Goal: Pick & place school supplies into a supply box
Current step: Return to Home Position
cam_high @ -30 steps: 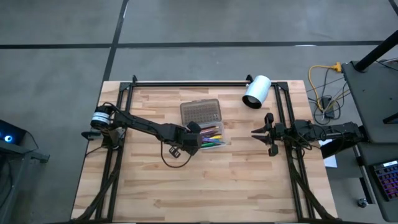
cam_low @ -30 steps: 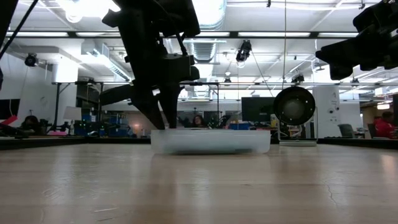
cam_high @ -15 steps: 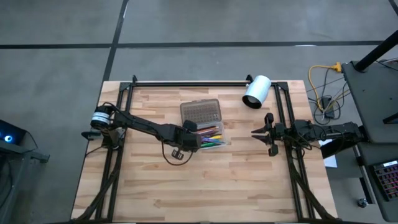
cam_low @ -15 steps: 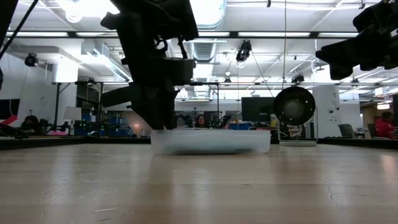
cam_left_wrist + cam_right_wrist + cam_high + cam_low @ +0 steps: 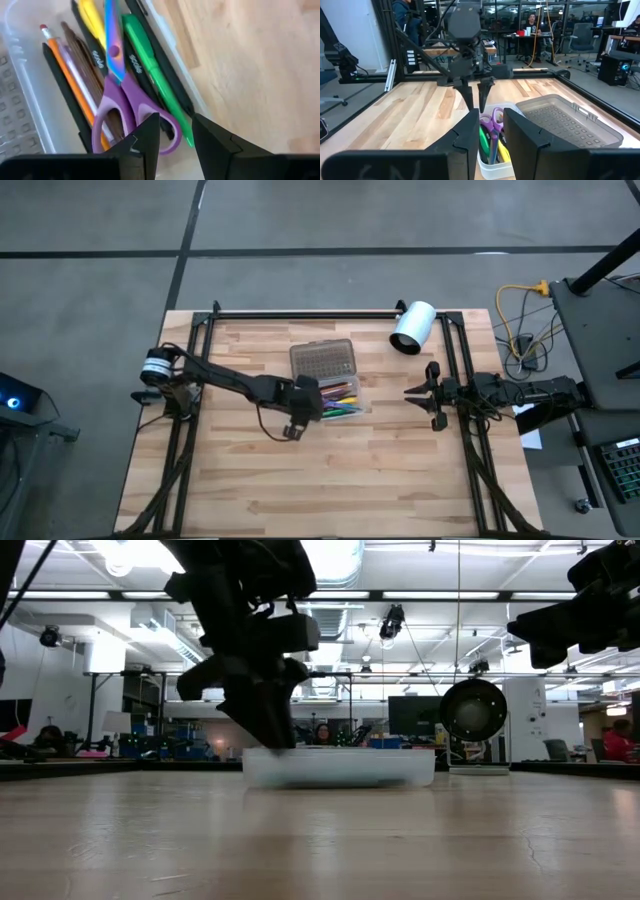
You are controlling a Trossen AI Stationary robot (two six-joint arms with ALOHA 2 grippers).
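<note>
The clear supply box (image 5: 345, 408) lies mid-table, its dotted grey lid (image 5: 323, 361) folded open toward the far edge. Inside lie the school supplies: purple-handled scissors (image 5: 117, 90), a green pen (image 5: 150, 65), an orange pencil (image 5: 65, 70) and yellow, dark and pink pens. My left gripper (image 5: 310, 402) hangs over the box's left end, fingers pointing down and open, just above the scissors' handles (image 5: 496, 120) and touching nothing. My right gripper (image 5: 410, 392) waits open at the table's right side, pointing toward the box.
A white cylinder (image 5: 412, 328) lies on its side near the far right corner. Black frame rails run along the table's left, right and far edges. Bare wood lies between the box and the near edge. People sit at desks (image 5: 532, 22) in the room beyond.
My left gripper has stayed over the box's left end and has turned about its wrist, so its fingers now slant in the low view. The box and its contents have not moved.
</note>
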